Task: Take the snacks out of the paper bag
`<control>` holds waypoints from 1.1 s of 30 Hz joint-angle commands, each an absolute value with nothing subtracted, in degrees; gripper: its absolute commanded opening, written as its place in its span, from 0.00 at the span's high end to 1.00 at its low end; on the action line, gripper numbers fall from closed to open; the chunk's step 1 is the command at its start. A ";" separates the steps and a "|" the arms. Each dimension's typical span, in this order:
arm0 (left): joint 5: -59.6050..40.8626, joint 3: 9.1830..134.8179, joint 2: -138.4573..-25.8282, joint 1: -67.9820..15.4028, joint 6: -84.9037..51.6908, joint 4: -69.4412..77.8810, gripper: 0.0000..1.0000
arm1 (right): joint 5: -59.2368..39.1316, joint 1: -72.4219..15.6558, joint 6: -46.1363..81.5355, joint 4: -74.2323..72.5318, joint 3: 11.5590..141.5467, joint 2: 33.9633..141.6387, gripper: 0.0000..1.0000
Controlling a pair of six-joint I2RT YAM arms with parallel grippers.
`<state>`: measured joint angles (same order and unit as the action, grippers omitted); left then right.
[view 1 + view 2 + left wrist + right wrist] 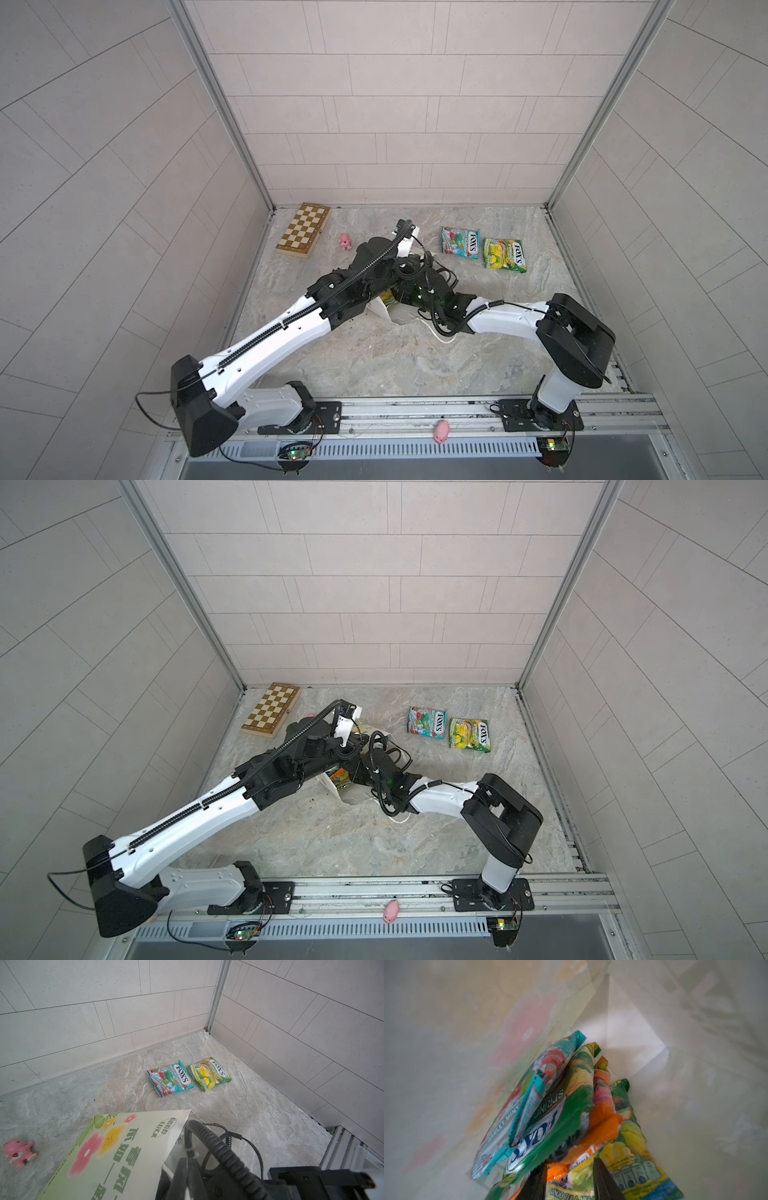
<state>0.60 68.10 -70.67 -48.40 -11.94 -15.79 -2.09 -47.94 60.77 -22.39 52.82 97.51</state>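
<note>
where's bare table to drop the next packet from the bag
Widest: the bare marble between the paper bag and the front rail. Also in front of the teal packet and yellow-green packet, toward the right wall. Crowded: mid-table, where the left arm and right arm meet over the bag, and back left by the chessboard and pink pig.

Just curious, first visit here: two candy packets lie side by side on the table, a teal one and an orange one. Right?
Not quite. Beside the teal packet lies a yellow-green packet, not an orange one, as the left wrist view shows. They do lie side by side on the table.
</note>
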 commanded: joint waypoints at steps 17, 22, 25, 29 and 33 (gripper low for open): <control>0.24 67.62 -69.02 -49.04 -11.45 -14.96 1.00 | 0.89 -47.55 64.69 -20.66 57.49 103.47 0.72; 1.33 67.44 -68.96 -49.02 -11.45 -15.03 1.00 | 0.96 -47.56 63.48 -17.94 57.16 101.12 0.98; 2.96 67.31 -68.90 -49.06 -11.55 -15.07 1.00 | 0.88 -47.55 62.03 -17.13 55.87 98.89 1.00; 4.82 67.11 -68.64 -49.04 -11.54 -15.21 1.00 | 0.51 -47.57 59.65 -14.33 54.25 95.25 1.00; 6.62 66.91 -68.41 -49.04 -11.61 -15.32 1.00 | 0.52 -47.55 56.80 -11.15 53.00 91.70 1.00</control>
